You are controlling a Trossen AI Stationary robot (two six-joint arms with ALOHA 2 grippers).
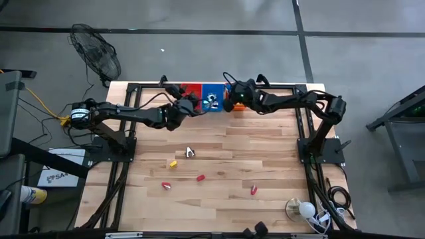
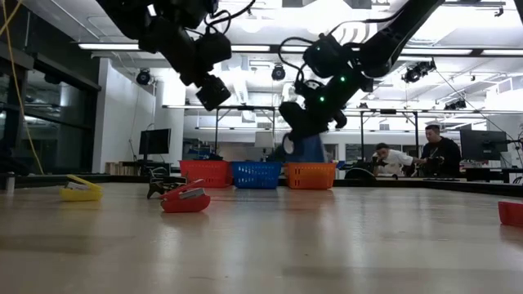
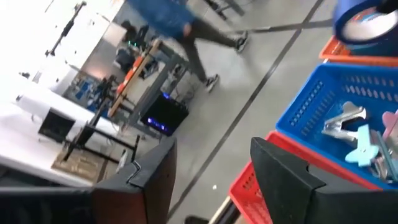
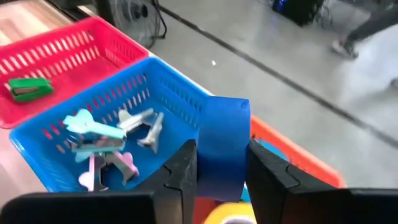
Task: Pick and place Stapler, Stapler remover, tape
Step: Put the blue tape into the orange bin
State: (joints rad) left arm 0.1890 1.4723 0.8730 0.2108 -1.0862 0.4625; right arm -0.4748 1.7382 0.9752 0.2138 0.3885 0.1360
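Note:
My right gripper is shut on a blue roll of tape above the orange basket at the table's far edge. Under the roll something yellow lies in that basket. My left gripper stands open with nothing between its fingers, over the red basket, which holds a green stapler. The blue basket holds several staple removers. A yellow stapler, red staplers and a dark staple remover lie on the table. My right gripper pinches the blue tape roll between its two fingers, one on each side of it. The fingers slant down toward the table's far edge. The roll sticks out past the fingertips and hangs clear above the orange basket.
The three baskets stand side by side along the far edge: red, blue, orange. Both arms crowd over them. A fan stands beyond the far left corner. People sit at desks behind the table.

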